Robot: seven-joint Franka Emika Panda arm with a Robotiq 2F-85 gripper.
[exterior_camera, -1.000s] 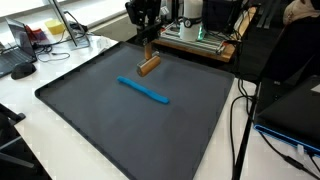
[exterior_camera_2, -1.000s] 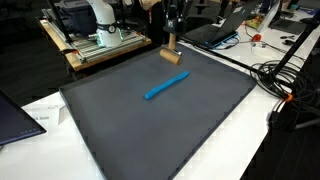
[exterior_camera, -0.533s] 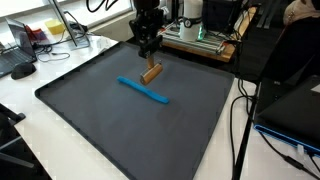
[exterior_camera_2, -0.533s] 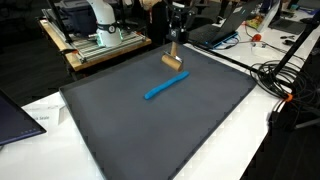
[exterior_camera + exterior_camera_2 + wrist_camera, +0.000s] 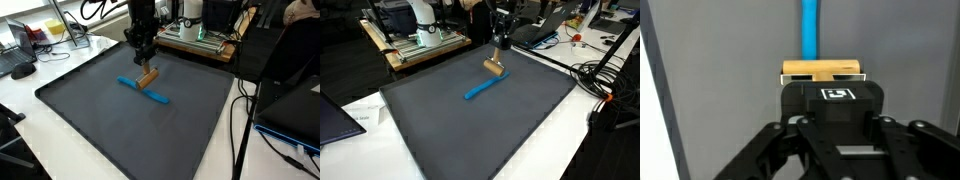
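Wrist view: one wooden roller [image 5: 821,69] in the claw [image 5: 822,79], one blue stick [image 5: 810,30].

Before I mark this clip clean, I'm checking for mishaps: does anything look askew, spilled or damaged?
Nothing stands out. The small tan wooden roller sits squarely between the closed jaws, over the dark grey mat, near the slim blue stick lying flat on it. No spill or damage shows.
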